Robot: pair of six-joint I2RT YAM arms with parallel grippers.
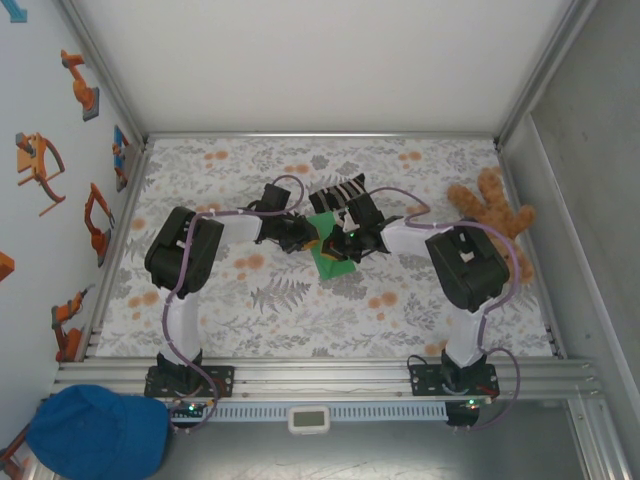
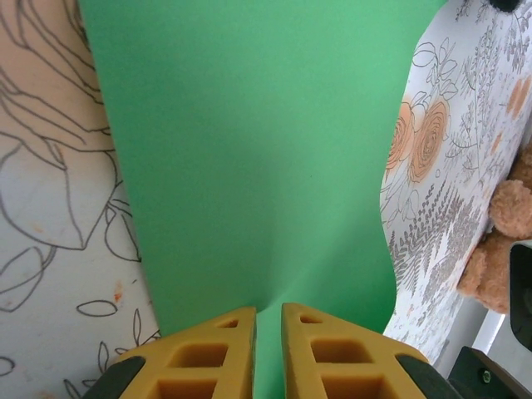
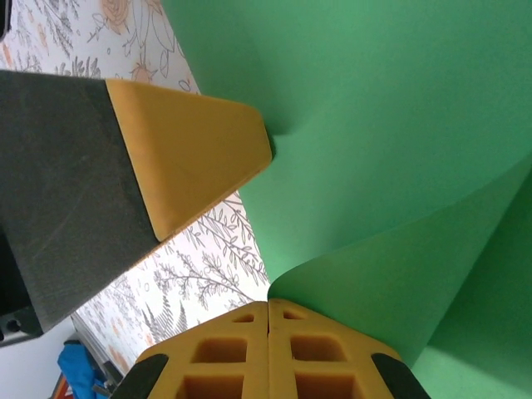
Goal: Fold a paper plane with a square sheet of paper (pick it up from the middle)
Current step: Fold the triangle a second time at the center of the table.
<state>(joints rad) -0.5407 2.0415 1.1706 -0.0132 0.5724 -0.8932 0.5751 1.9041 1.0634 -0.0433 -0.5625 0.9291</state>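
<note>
Item: green paper (image 1: 330, 262), curled, long axis 11-to-5 o'clock. I see right tool pinching it and left tool (image 2: 268, 320) closing on it; bare counter (image 1: 300, 320) at 6 o'clock.

The counter (image 1: 420, 300) wears a white cloth printed with grey leaves and orange flowers, and a black-and-white striped sock (image 1: 337, 190) lies crumpled near its middle, a little toward the far side. A brown teddy bear (image 1: 495, 215) sprawls by the right edge, well apart from the sock. In front of the near rail a blue cap (image 1: 98, 432) sits in the left corner, a small white device (image 1: 309, 418) rests midway along, and orange stickers (image 1: 40, 160) dot the left wall.
</note>
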